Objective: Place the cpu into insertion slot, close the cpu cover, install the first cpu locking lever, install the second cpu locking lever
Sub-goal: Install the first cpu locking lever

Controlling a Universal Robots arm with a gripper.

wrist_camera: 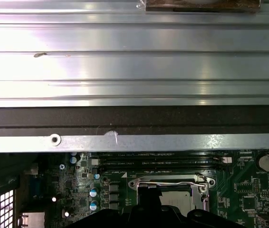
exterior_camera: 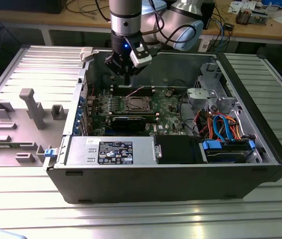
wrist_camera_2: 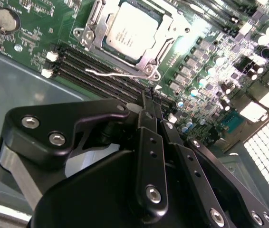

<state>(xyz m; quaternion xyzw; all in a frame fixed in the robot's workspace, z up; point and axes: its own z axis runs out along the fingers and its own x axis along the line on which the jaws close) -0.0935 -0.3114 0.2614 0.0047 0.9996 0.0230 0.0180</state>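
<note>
Ribbed metal tabletop (exterior_camera: 26, 209) carries one open computer case (exterior_camera: 181, 186); we see one cpu (wrist_camera_2: 132, 31) seated under its cover (wrist_camera_2: 146, 61); gripper (wrist_camera_2: 149, 102) above, pinched together, empty.

An open computer case (exterior_camera: 181, 174) lies on its side on the table (exterior_camera: 131, 219). The motherboard (exterior_camera: 106, 107) lies flat inside it, toward the exterior view's left. The cpu (wrist_camera_2: 130, 29) sits in the slot (exterior_camera: 135, 104) near the board's middle, with the cover (wrist_camera_2: 146, 61) closed around it. A lever (wrist_camera_2: 118, 74) lies beside the cover, between it and the memory slots (wrist_camera_2: 96, 76). The pincer (exterior_camera: 127, 82) hangs above the board, just behind the slot in the exterior view. The power supply (exterior_camera: 113, 152) lies at the case's front, with the drive bay (exterior_camera: 228, 149) to its right. A moulded tray (exterior_camera: 21, 124) lies on the table left of the case.
</note>
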